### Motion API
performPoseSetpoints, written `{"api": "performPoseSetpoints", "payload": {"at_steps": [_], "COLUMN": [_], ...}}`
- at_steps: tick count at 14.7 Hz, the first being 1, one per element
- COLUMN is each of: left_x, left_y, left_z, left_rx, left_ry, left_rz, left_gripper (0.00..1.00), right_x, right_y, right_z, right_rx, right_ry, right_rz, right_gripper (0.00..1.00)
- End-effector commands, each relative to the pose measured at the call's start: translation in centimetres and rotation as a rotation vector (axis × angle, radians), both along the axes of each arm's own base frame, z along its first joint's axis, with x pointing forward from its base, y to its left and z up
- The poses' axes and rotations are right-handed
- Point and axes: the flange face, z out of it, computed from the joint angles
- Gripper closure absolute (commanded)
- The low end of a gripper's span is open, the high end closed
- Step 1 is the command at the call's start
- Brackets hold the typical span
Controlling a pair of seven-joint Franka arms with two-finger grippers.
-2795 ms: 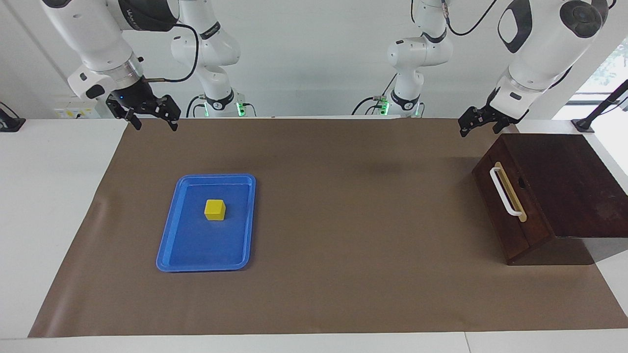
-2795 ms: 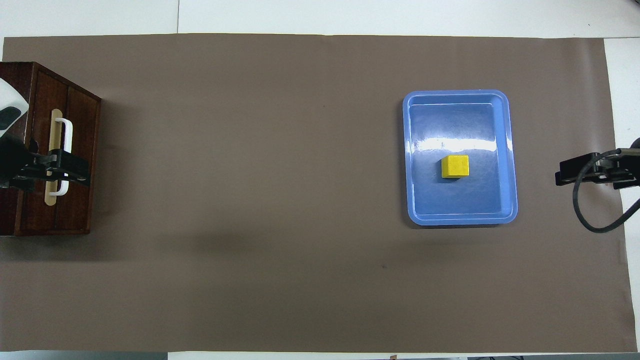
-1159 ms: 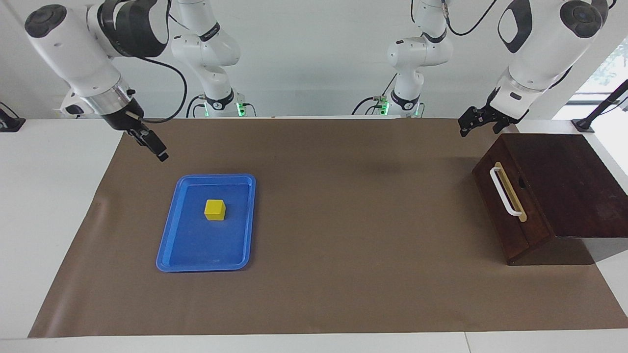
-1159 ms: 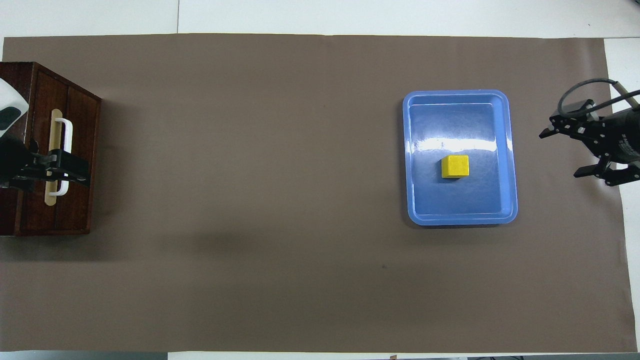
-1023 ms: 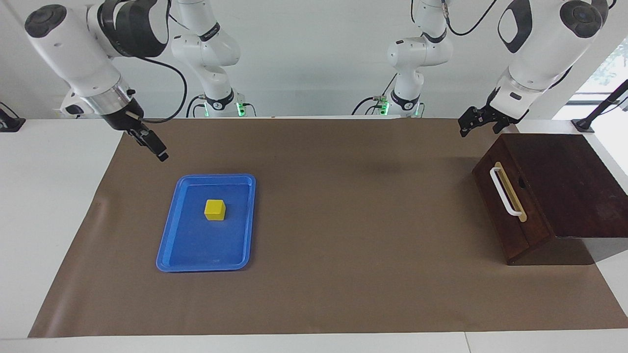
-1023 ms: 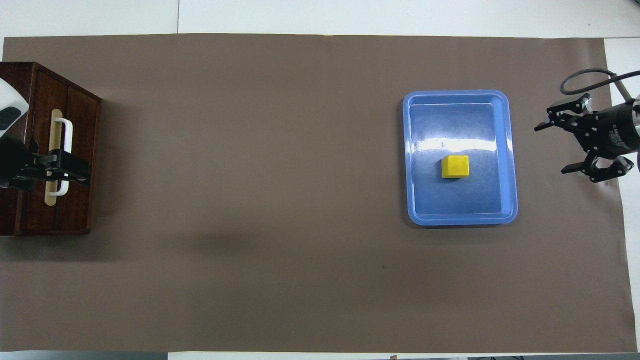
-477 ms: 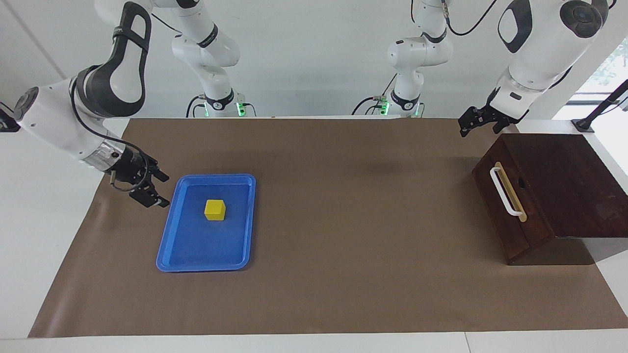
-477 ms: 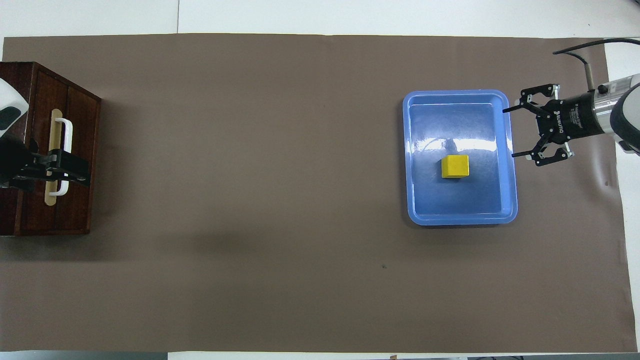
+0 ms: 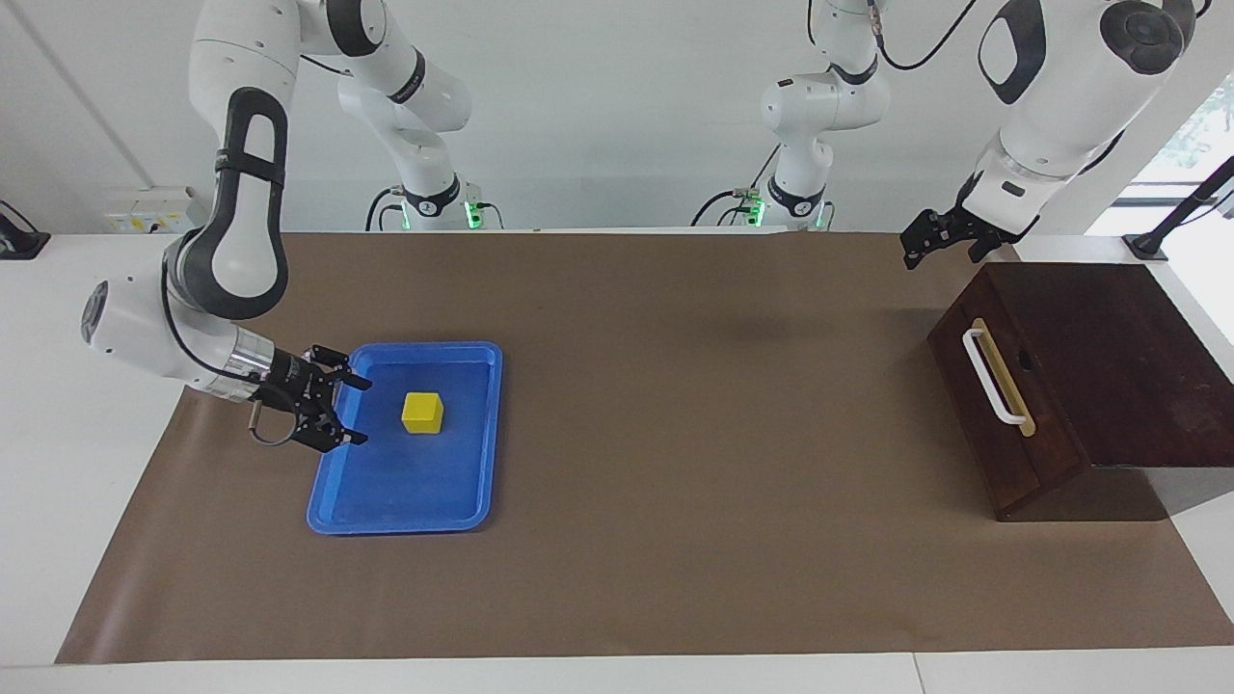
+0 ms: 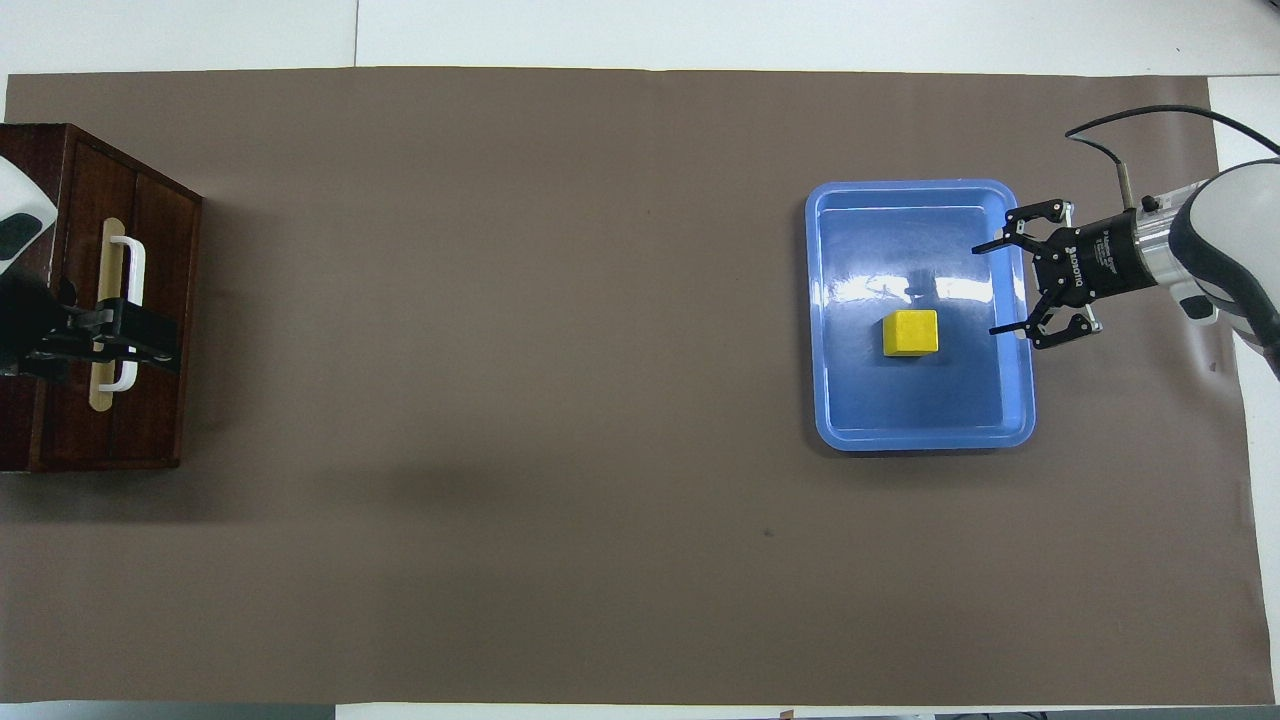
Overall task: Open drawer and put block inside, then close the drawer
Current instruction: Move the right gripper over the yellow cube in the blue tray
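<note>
Just beside the block (image 9: 422,412), over the blue tray's (image 9: 405,501) rim, the right claw (image 9: 355,412) hovers spread, pointing sideways at it; the left claw (image 9: 924,249) waits spread above the drawer (image 9: 993,405).

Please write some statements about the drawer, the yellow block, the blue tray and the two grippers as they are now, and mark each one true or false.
1. The yellow block lies in the blue tray. True.
2. The drawer is pulled open. False: its front sits flush in the dark wooden box, so it is closed.
3. The right gripper is open, at the tray's rim on the right arm's end of the table. True.
4. The right gripper holds the block. False: the block sits apart from its fingertips, untouched.
5. The left gripper grasps the white handle. False: it waits in the air above the table beside the box, open, apart from the handle.
</note>
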Motion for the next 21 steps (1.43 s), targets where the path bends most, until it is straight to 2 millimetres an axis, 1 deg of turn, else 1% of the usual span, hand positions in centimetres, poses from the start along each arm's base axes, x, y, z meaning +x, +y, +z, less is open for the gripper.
{"api": "performPoseSetpoints", "payload": {"at_steps": [1, 2, 3, 5, 8, 11, 16, 17, 19, 21], "left_x": [-0.8, -0.8, -0.8, -0.8, -0.8, -0.8, -0.8, -0.8, -0.8, -0.8], "left_y": [0.2, 0.2, 0.2, 0.2, 0.2, 0.2, 0.2, 0.2, 0.2, 0.2], "left_z": [0.5, 0.4, 0.5, 0.5, 0.5, 0.5, 0.5, 0.5, 0.4, 0.4], "left_rx": [-0.010, -0.010, -0.010, -0.010, -0.010, -0.010, -0.010, -0.010, -0.010, -0.010], "left_ry": [0.005, 0.006, 0.005, 0.005, 0.005, 0.005, 0.005, 0.005, 0.006, 0.006], "left_rz": [-0.002, -0.002, -0.002, -0.002, -0.002, -0.002, -0.002, -0.002, -0.002, -0.002], "left_gripper": [0.00, 0.00, 0.00, 0.00, 0.00, 0.00, 0.00, 0.00, 0.00, 0.00], "right_x": [-1.5, -1.9, -2.5, -3.3, -3.9, -5.0, -5.8, -5.8, -5.8, -6.1], "right_y": [0.1, 0.1, -0.6, -0.5, -0.5, -0.5, 0.7, 1.2, 1.4, 1.9], "right_z": [-0.8, -1.3, -1.6, -2.4, -3.3, -4.2, -5.6, -5.8, -6.0, -6.8], "right_rx": [0.063, 0.071, 0.078, 0.115, 0.139, 0.131, 0.119, 0.116, 0.117, 0.091], "right_ry": [0.039, 0.052, 0.065, 0.077, 0.071, 0.076, 0.043, 0.041, 0.031, 0.017], "right_rz": [-0.054, -0.063, -0.089, -0.131, -0.188, -0.210, -0.240, -0.241, -0.262, -0.266], "right_gripper": [0.00, 0.00, 0.00, 0.00, 0.00, 0.00, 0.00, 0.00, 0.00, 0.00]}}
